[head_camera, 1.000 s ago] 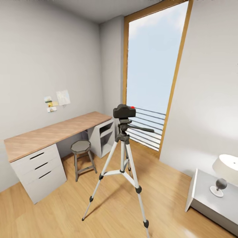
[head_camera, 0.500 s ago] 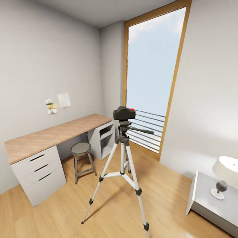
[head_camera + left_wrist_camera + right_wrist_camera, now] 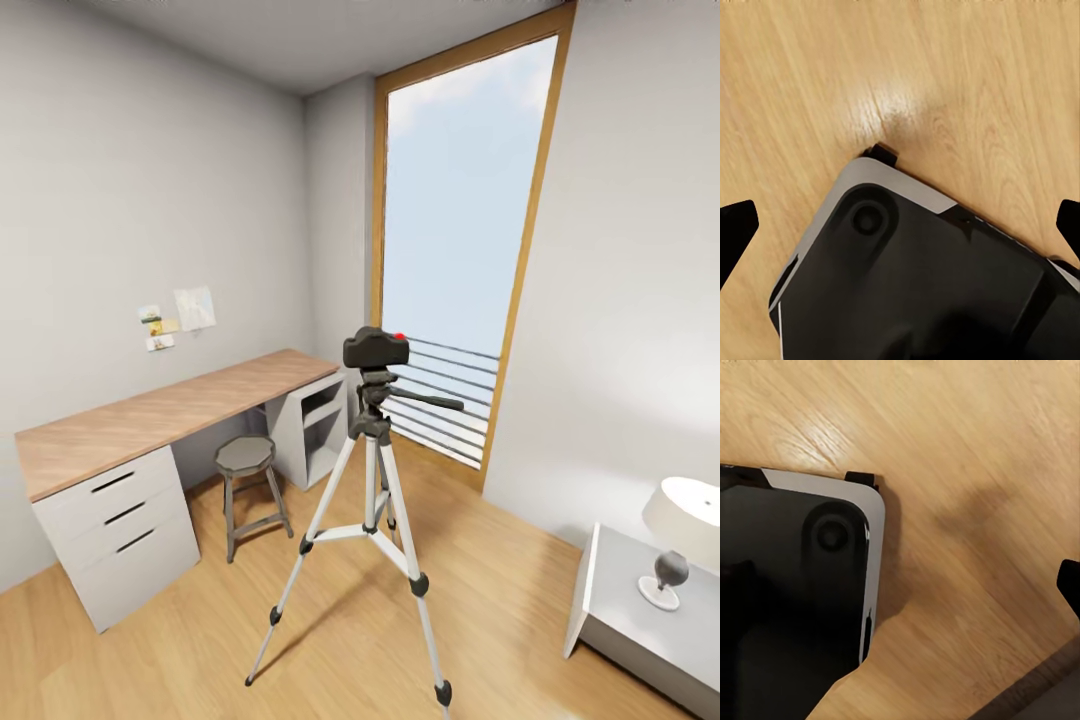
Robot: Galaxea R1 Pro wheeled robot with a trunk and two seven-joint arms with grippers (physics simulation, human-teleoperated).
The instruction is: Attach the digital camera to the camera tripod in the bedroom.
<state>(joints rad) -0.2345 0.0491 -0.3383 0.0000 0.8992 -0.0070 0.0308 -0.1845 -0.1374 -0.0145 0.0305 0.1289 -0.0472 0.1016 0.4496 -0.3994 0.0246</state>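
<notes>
Item 1. My left pincer (image 3: 900,225): hangs low over the wood floor (image 3: 967,82), pointing down at it. Dark fingertips (image 3: 735,225) show at opposite edges of the wrist view, set wide apart, nothing between them. Under it, the grey-edged black corner of my own base (image 3: 915,270).

Item 2. My right pincer: also aimed at the floor beside the base (image 3: 795,585). A single dark fingertip (image 3: 1069,581) shows at the edge of its wrist view; I cannot tell how wide it stands, though nothing is held in sight.

Item 3. Camera tripod (image 3: 370,520): stands on the floor ahead, well apart from both pincers, three silver legs splayed, pan handle pointing toward the window (image 3: 455,240).

Item 4. Digital camera (image 3: 376,349): sits on the tripod's head, upright, red dot on top. It appears mounted.

Item 5. Farther off: a round stool (image 3: 247,460) just beyond the tripod, by the long wood-topped surface (image 3: 170,410) with drawers; a lamp (image 3: 680,525) on a low grey table at the opposite side.

Judgement: attachment looks done; both arms are stowed. Next move, if any, calls only for confirming the camera is seated firmly.
</notes>
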